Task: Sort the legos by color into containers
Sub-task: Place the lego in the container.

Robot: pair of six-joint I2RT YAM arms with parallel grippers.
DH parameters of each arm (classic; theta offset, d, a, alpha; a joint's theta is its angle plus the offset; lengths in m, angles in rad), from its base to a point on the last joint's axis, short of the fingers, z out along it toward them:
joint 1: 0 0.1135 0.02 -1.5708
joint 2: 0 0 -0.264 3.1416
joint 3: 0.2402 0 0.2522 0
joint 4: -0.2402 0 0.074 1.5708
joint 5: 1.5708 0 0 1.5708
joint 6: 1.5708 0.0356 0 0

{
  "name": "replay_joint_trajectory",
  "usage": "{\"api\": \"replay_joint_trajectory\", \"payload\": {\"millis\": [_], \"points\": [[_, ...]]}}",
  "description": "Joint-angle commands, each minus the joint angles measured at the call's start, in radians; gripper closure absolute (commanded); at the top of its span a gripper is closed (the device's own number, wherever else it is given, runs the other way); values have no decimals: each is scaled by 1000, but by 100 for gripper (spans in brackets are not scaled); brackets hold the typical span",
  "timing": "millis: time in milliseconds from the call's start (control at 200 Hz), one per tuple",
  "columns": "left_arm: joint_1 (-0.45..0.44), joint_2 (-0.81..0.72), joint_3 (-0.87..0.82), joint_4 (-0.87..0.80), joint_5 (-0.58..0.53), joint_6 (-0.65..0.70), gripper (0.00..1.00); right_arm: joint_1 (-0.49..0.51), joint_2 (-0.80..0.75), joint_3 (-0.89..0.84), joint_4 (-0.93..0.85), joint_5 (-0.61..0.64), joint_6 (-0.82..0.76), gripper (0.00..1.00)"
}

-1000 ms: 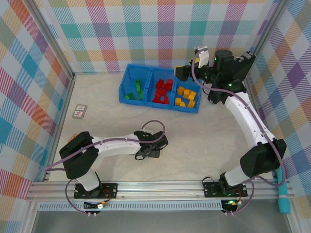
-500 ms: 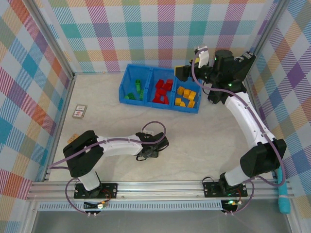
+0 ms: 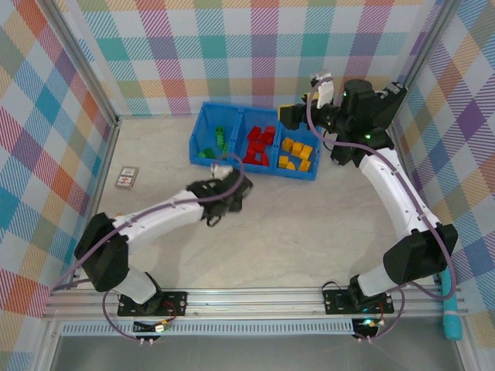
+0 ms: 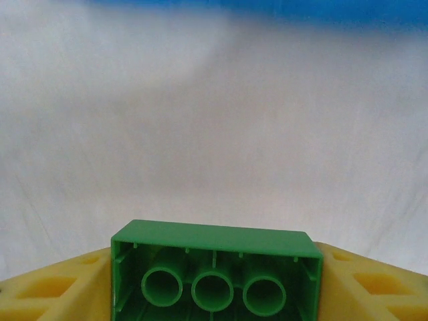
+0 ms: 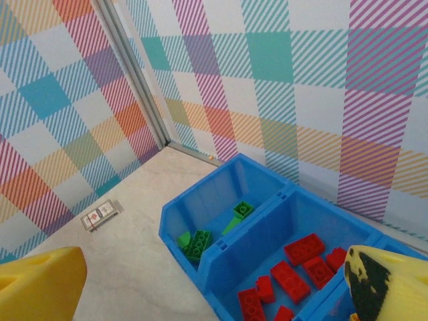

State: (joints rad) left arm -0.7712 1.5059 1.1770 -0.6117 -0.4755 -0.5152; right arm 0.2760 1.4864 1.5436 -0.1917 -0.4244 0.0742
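A pale marbled tabletop (image 3: 309, 224) bears at its far side a long blue plastic bin (image 3: 251, 169) of three compartments: green studded bricks (image 3: 215, 145) at left, red studded bricks (image 3: 260, 147) in the middle, yellow-orange studded bricks (image 3: 295, 153) at right. The right gripper (image 3: 291, 116), its yellow fingers (image 5: 40, 284) spread wide and holding nothing, hangs above the bin's right end. The left gripper (image 3: 219, 195), near the bin's front wall, is clamped on one green plastic brick (image 4: 214, 244), whose hollow underside faces the wrist camera. A small printed card (image 3: 126, 178) lies well apart, at the table's left.

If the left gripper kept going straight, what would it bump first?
Probably the near wall of the blue bin, beyond bare table. Depth is unclear: tilted downward, its green brick might touch the table first.
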Motion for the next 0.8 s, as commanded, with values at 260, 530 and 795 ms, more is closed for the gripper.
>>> {"api": "replay_joint_trajectory", "payload": {"millis": [260,530,795], "points": [[305,284,298,533,45,374,34,9,-78,25,-24,31,-17,1],[409,627,547,596,133,297,34,11,-276,-185,-71,89,-122,1],[447,733,611,577,204,264,32,11,-485,-497,-128,245,-126,1]]}}
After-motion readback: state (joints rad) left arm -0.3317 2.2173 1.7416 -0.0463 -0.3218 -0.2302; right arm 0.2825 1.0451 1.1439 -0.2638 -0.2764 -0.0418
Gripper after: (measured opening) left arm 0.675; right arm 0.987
